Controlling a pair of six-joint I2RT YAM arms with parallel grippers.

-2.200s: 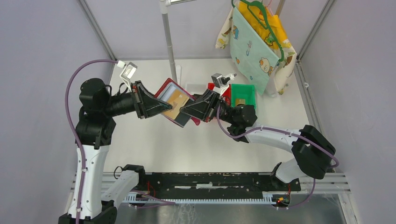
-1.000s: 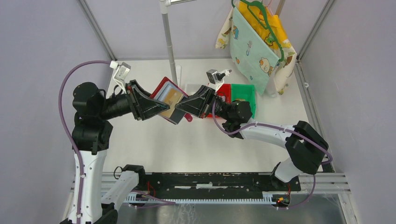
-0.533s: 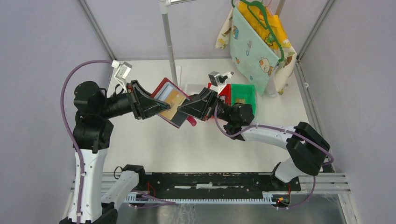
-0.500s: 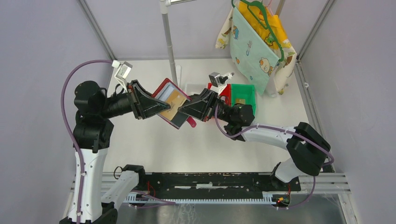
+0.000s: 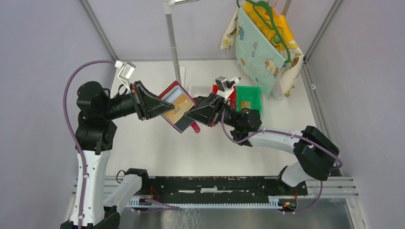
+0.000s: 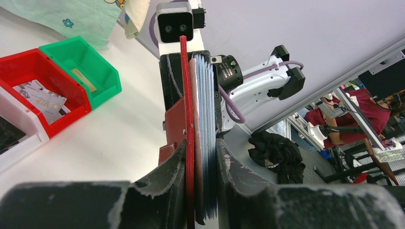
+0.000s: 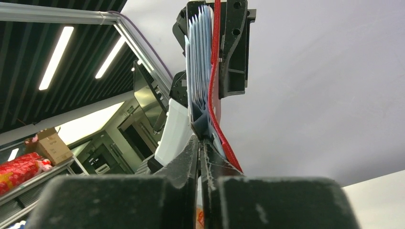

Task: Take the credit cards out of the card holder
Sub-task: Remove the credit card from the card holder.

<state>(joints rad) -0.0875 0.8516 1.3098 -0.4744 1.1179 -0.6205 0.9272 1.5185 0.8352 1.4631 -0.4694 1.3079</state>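
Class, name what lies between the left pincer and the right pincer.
The open card holder, a tan credit card in its sleeves. The left pincer and right pincer clamp opposite edges; the top view shows this.

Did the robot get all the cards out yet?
Not yet. Done: a gold card lies in the green bin, grey cards in the red bin. In hand: the left gripper clamps the holder, the right gripper pinches its sleeves. Left: a tan card sits inside.
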